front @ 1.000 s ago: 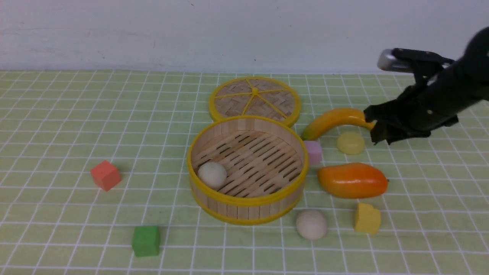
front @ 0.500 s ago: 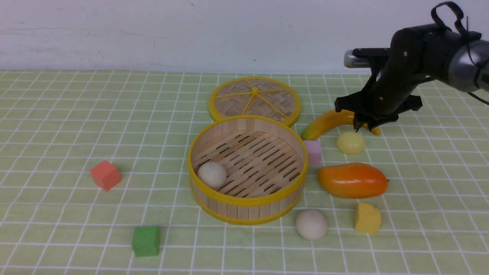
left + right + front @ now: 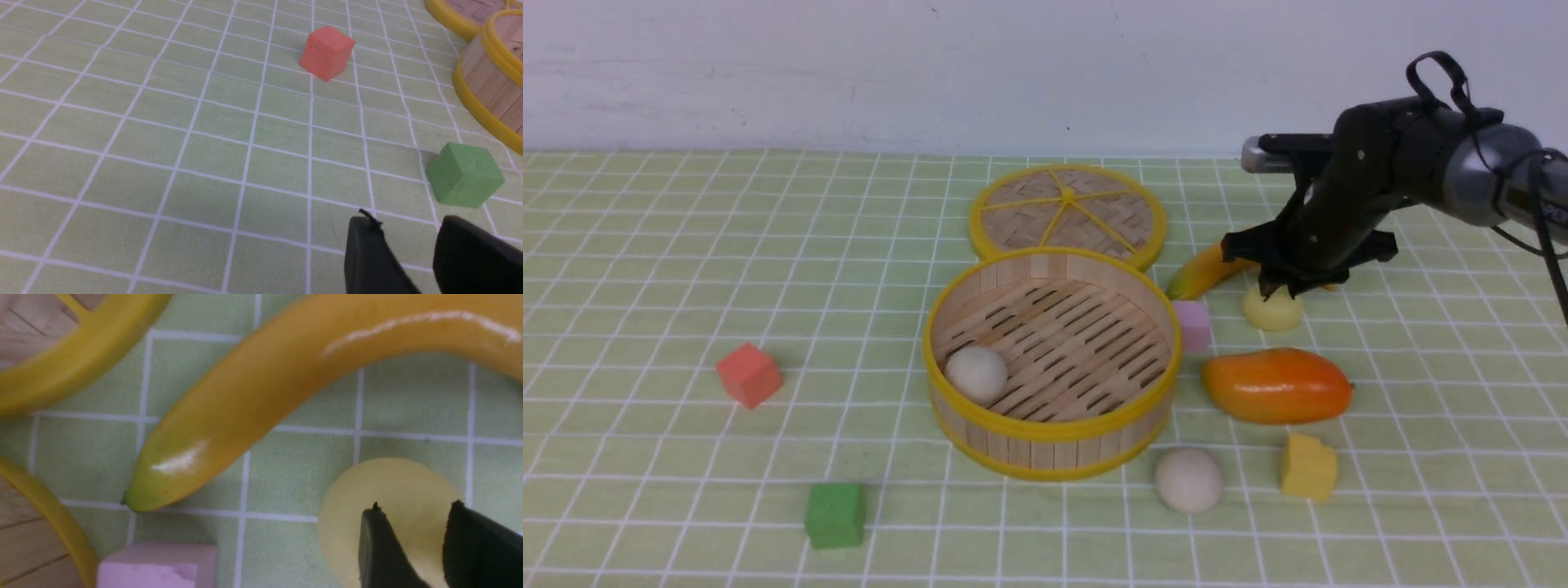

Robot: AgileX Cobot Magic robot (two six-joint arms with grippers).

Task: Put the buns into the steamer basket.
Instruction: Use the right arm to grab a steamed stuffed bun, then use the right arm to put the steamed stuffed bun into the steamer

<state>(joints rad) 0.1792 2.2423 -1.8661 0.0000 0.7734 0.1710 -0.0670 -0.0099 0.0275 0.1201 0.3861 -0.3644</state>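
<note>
The steamer basket stands mid-table and holds one beige bun at its front left. A second beige bun lies on the cloth in front of the basket, to its right. The pale yellow bun lies to the right of the basket, below the banana. My right gripper hangs directly over this bun. Its jaws are a little apart, narrower than the bun, and hold nothing. My left gripper is slightly open and empty over bare cloth, near the green cube.
A banana lies just behind the yellow bun. A pink cube touches the basket's right side. A mango and a yellow cube lie front right. The lid lies behind the basket. A red cube and a green cube lie left.
My right arm has swung in from the right and come down, from beside the banana's end to just over the yellow bun. Nothing else has moved.
</note>
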